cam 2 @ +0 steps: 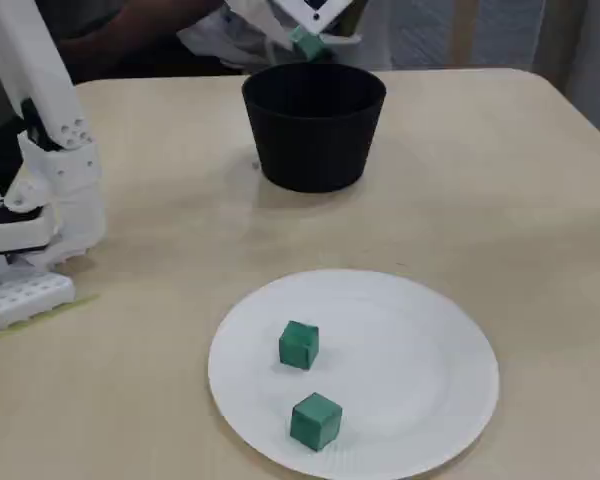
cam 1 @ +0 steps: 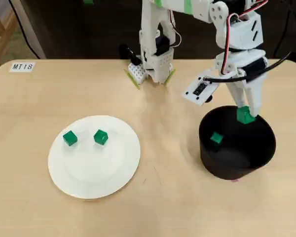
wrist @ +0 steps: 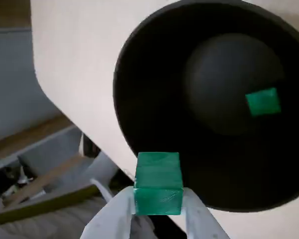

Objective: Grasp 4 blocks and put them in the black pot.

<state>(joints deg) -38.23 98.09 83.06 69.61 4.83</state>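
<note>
Nearest in the fixed view: white plate (cam 2: 460,400) w/ two green blocks on it, one toward the front (cam 2: 315,420), the other just behind (cam 2: 299,345). Apart from each other, neither touching the rim, so lots of room to come down on either one later. Only worry there imo: sitting fairly close together, so a wide-open claw could nudge the neighbour and slide it across the plate.

Further back: bare table (cam 2: 500,200) between plate and black pot (cam 2: 315,150), nothing in the way for swinging over. Arm base (cam 2: 40,230) sits off at the left edge of that view, well clear.

At the pot: claw (wrist: 158,199) clamped on a third block (wrist: 158,183), fingers pressing on both sides, looks like a solid hold in the wrist view. Hangs above the pot's rim rather than dead centre — overhead view puts the block (cam 1: 244,115) right over the far edge of the pot (cam 1: 212,158). That's prob the main risk: let go here and the cube could clip the rim and bounce out onto the table or off the back, since the table edge is near on that side (floor stuff visible past it in the wrist view). Safer to nudge inward over the opening first.

Fourth block (cam 1: 216,138) already lying on the pot floor, toward one side. Pot is wide vs the cubes, so plenty of space inside, tall walls should keep things in once past the lip. Two in hand/pot, two left on the plate by the looks of it.
</note>
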